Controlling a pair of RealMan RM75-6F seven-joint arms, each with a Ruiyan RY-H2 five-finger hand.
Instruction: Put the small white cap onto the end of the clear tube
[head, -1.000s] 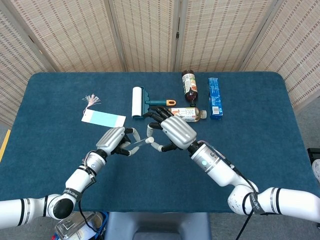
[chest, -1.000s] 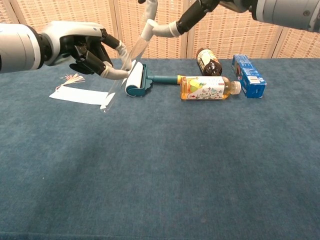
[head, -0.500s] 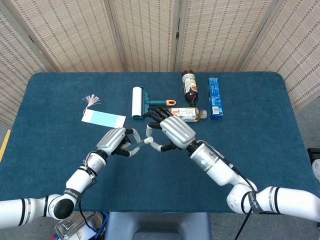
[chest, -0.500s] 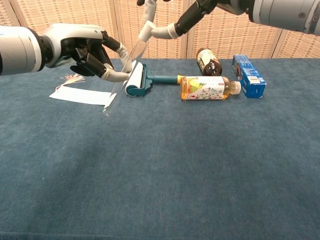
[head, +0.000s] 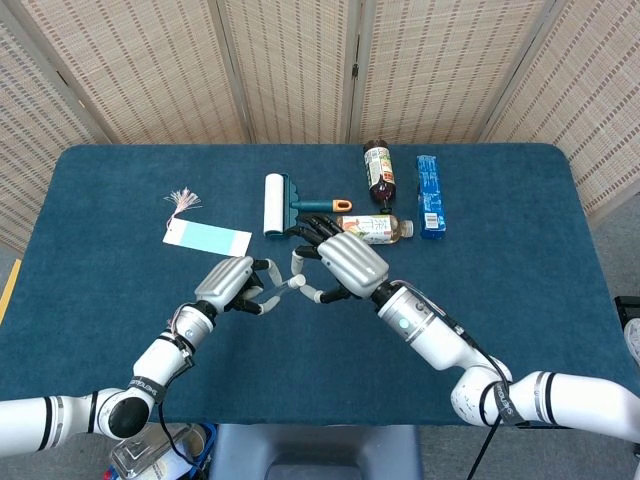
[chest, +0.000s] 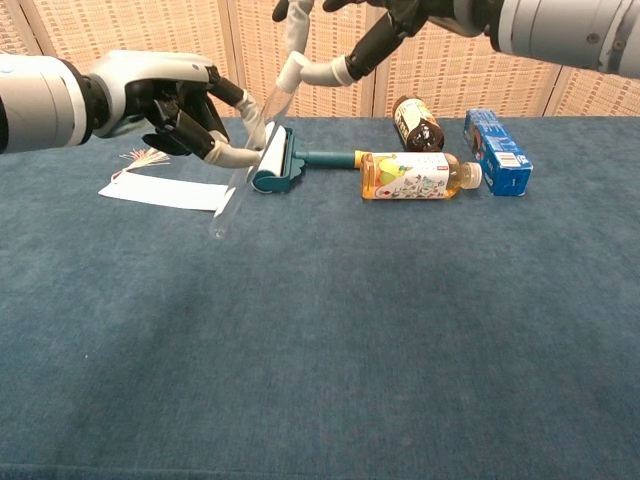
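Left hand (chest: 175, 105) grips the clear tube (chest: 250, 150) tilted above the table's middle. Right hand (chest: 345, 45) pinches the small white cap (chest: 290, 72), now nudged onto the tube's top end, nearly seated.

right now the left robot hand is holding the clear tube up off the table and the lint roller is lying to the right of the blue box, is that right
Not quite. The left robot hand does hold the clear tube tilted above the table, but the lint roller lies to the left of the blue box, not the right, with two bottles between them. The head view shows this plainly.
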